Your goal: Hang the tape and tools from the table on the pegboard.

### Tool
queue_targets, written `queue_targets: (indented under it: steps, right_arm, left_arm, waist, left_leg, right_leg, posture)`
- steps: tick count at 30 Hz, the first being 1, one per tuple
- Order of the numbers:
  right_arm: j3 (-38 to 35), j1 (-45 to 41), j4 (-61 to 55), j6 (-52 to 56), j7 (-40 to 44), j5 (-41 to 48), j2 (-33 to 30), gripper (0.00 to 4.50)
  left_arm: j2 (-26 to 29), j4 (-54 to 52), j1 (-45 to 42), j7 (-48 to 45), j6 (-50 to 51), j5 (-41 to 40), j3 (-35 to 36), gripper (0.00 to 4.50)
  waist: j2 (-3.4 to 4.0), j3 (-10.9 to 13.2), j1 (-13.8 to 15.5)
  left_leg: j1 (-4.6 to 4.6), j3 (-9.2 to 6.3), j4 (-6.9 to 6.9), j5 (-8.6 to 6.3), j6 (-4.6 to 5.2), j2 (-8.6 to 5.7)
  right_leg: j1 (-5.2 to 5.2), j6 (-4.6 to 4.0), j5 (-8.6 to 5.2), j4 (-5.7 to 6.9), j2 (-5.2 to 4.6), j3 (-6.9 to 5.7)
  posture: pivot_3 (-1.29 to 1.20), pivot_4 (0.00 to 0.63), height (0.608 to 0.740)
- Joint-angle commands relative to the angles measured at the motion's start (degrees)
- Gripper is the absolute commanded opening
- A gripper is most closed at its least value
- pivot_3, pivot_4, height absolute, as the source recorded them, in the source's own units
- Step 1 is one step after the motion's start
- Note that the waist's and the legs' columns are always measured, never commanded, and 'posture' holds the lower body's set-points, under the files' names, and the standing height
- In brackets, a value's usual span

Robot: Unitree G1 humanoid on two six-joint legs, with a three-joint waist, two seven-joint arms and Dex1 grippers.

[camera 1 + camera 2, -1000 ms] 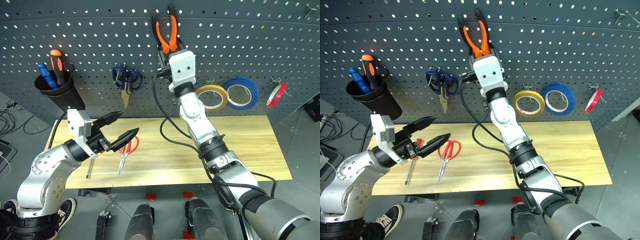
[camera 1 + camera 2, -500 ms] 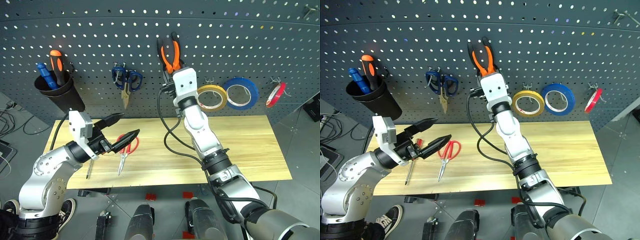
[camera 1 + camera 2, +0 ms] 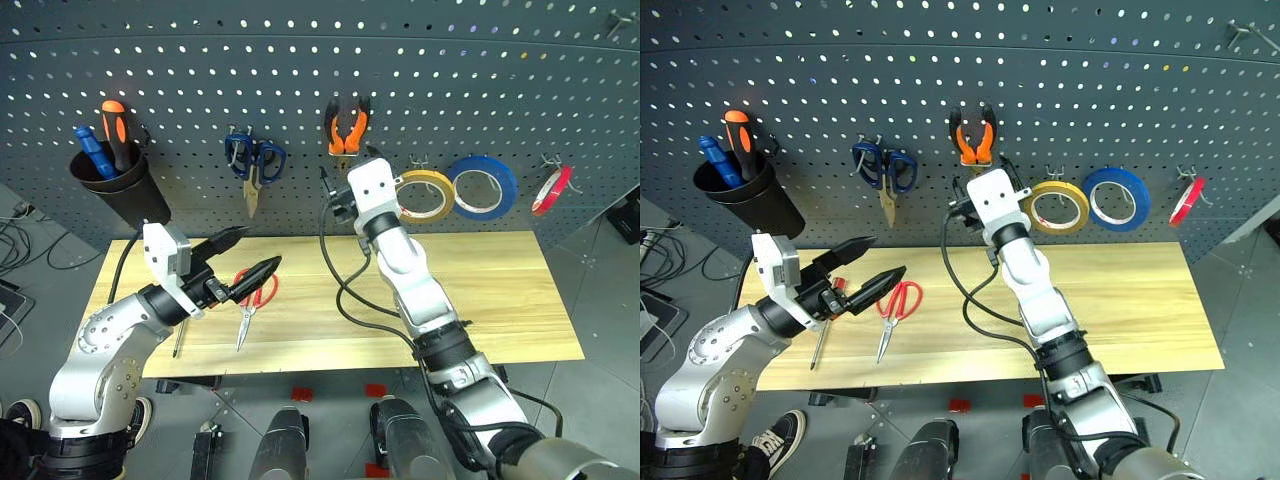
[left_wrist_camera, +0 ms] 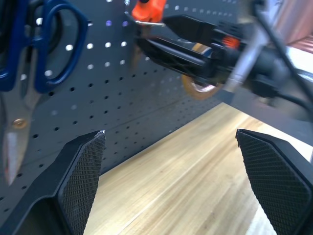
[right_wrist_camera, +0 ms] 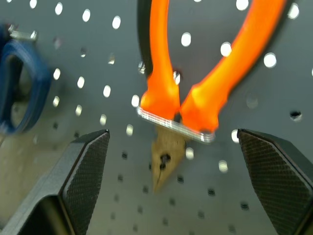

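Hanging, head views: pliers (image 3: 344, 128) with orange-and-black handles sit on the pegboard (image 3: 500, 90), nose down, at about 12 o'clock of the picture.
Right gripper (image 5: 176, 161), head views: its white wrist block is just below the pliers, at 6 o'clock of them; whether anything touches cannot be told from here.
Left gripper (image 3: 238, 254), head views: fingers spread, grasping nothing, hovering above the table (image 3: 480, 290) at 9 o'clock of the picture.
Red-handled scissors (image 3: 252, 297): flat on the table, partly behind the left fingers, blades toward 6 o'clock.
Small screwdriver (image 3: 826, 329): on the table at 9 o'clock of the scissors, red handle toward the board.
Red tape (image 3: 552, 189): on a hook at 3 o'clock of the board, beyond the blue roll (image 3: 482, 186) and yellow roll (image 3: 424, 194).
Other items: blue-handled scissors (image 3: 253, 160) on a hook; black cup (image 3: 118, 185) with two screwdrivers at 10 o'clock.
Left wrist view: both fingertips (image 4: 82, 176) wide apart and empty over the wood; blue scissors, pliers and the right arm ahead.
Right wrist view: fingers (image 5: 90, 166) released, well apart on either side of the pliers' nose, neither pad touching it; pliers hang by their handles against the board.
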Motion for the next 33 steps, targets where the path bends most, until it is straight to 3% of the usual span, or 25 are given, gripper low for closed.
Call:
queue_targets:
  steps: [1,5,8,15,22,27,33]
  right_arm:
    - [2.4,5.9,-15.2,6.2,7.6,3.5,-2.2,4.49]
    - [4.1,12.3,-28.6,15.0,17.3,11.7,-6.2,4.49]
    - [5.5,16.3,-37.5,26.2,26.1,19.5,-12.3,4.49]
    - [6.7,19.7,-42.7,38.2,31.5,25.9,-20.9,4.49]
    - [6.7,17.3,-45.2,44.1,32.2,30.1,-21.9,4.49]
    - [9.0,14.2,-47.0,48.3,33.8,31.3,-25.9,4.49]
    - [9.6,13.2,-47.8,49.8,32.9,32.0,-26.9,4.49]
  left_arm:
    - [-1.0,-2.5,2.4,3.1,0.5,0.2,1.2,4.5]
    - [-1.9,-4.6,6.7,8.5,3.9,0.4,1.7,4.5]
    - [-1.7,-6.5,12.3,18.4,10.2,5.7,1.5,4.5]
    - [-4.5,-10.7,19.0,34.5,25.8,14.2,-2.4,4.5]
    - [-9.4,-9.5,12.5,40.7,33.1,16.8,-4.8,4.5]
    - [-12.2,-4.3,5.9,41.2,37.7,14.9,-1.5,4.5]
    - [-12.5,1.9,-0.7,40.4,40.3,15.5,-1.8,4.5]
  waist:
    - [0.0,0.0,0.0]
    - [0.01,0.0,0.0]
    - [0.0,-0.1,0.0]
    - [-0.01,-0.1,0.2]
    - [-0.01,-0.1,1.0]
    - [-0.01,0.0,1.0]
    - [0.05,0.3,1.0]
  left_leg:
    - [0.0,-0.01,0.0,0.0,0.01,0.01]
    - [0.01,-0.04,0.01,-0.01,0.02,0.03]
    - [0.03,-0.14,0.01,-0.02,0.03,0.04]
    - [0.28,-0.48,0.0,-0.15,0.29,-0.06]
    - [0.5,-0.57,0.05,-0.15,0.33,-0.13]
    - [0.51,-0.57,0.09,-0.16,0.35,-0.15]
    - [0.5,-0.55,0.08,-0.18,0.39,-0.13]
  right_leg:
    - [0.01,0.0,0.0,0.0,0.0,0.01]
    - [0.02,0.0,0.0,-0.01,0.0,0.03]
    - [0.06,0.0,0.0,-0.02,0.0,0.03]
    - [0.43,0.0,0.0,-0.11,0.0,-0.06]
    - [0.78,0.0,0.0,-0.18,0.03,-0.17]
    - [0.82,0.0,0.0,-0.21,0.05,-0.18]
    - [0.82,0.0,0.0,-0.22,0.05,-0.21]
  posture:
    - [0.09,0.21,0.74]
    - [0.07,0.22,0.74]
    - [0.06,0.23,0.74]
    - [0.04,0.246,0.74]
    - [0.04,0.268,0.74]
    - [0.02,0.297,0.74]
    - [0.01,0.319,0.74]
